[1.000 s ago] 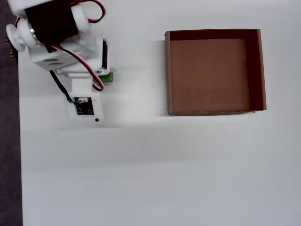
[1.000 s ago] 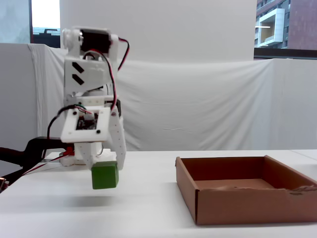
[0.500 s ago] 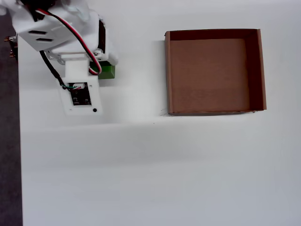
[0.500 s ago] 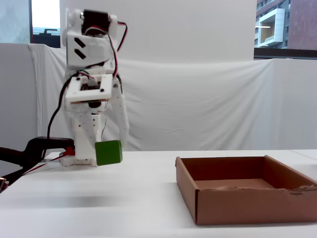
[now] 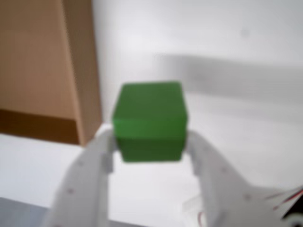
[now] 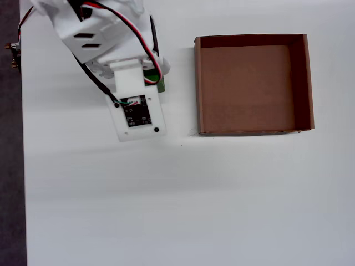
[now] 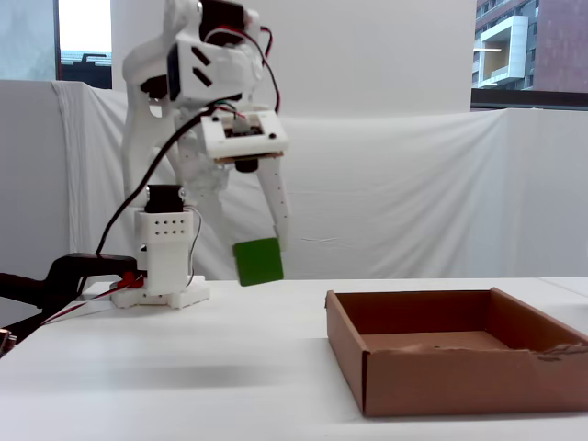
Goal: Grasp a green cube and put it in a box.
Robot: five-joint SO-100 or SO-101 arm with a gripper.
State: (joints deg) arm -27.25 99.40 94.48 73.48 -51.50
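One box [image 6: 252,83] — seemingly empty.

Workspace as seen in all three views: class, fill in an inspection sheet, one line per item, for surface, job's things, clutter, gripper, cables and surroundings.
Surface: white table, bare apart from the arm and box.
Job's things: green cube held in the air, left of the box in the fixed view; box empty.
Clutter: nothing seen.
Gripper: gripper shut on the cube, fingers pressing its two sides.
Cables: red, black and white wires looping over the arm; a black lead at the table's left edge.
Surroundings: white cloth backdrop; buildings through a window, top right.
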